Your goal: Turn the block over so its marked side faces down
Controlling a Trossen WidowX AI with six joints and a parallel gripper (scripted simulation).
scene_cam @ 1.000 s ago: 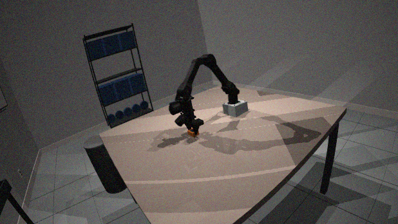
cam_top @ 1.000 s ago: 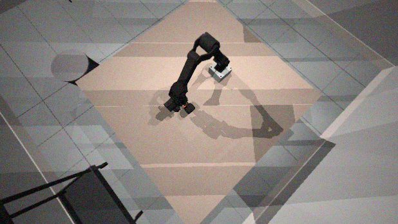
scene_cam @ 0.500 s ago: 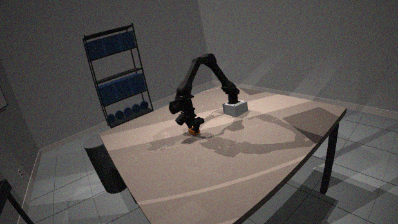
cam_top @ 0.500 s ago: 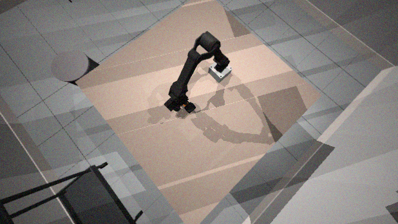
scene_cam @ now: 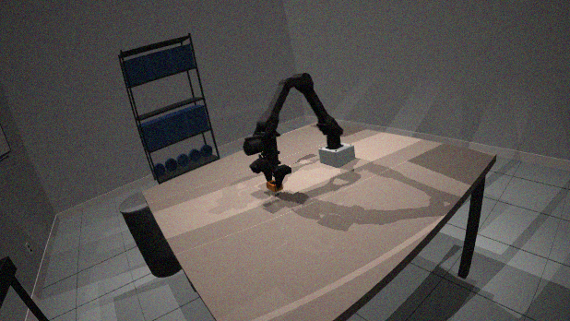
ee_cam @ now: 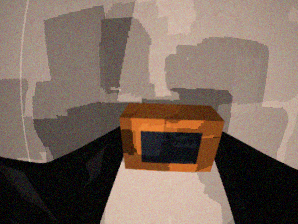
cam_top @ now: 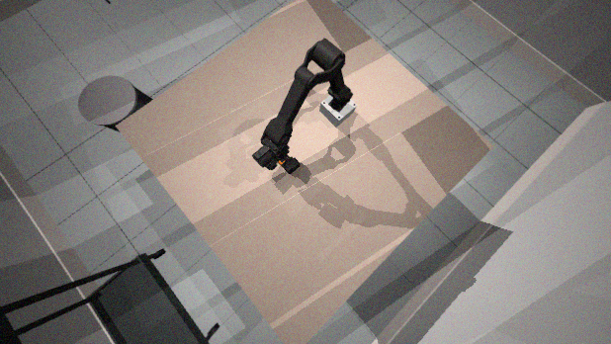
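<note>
The orange block (cam_top: 281, 162) (scene_cam: 275, 186) (ee_cam: 167, 125) has a dark rectangular panel (ee_cam: 171, 147) on the face turned towards the wrist camera. The gripper (cam_top: 283, 164) (scene_cam: 274, 184) (ee_cam: 171, 140) is shut on the block, with one black finger at each short end. The gripper points down. In the exterior view the block appears to be a little above the table (cam_top: 277, 277) (scene_cam: 258, 272), with shadow below it. The block's underside is hidden, and its small size in the top and exterior views leaves its face details unclear there.
The arm's pale base box (cam_top: 338, 117) (scene_cam: 338, 158) stands on the table behind the gripper. A dark round bin (cam_top: 106, 100) (scene_cam: 152, 240) stands on the floor beyond one table edge. A shelf rack (scene_cam: 172, 110) stands by the wall. Broad arm shadows cross the table.
</note>
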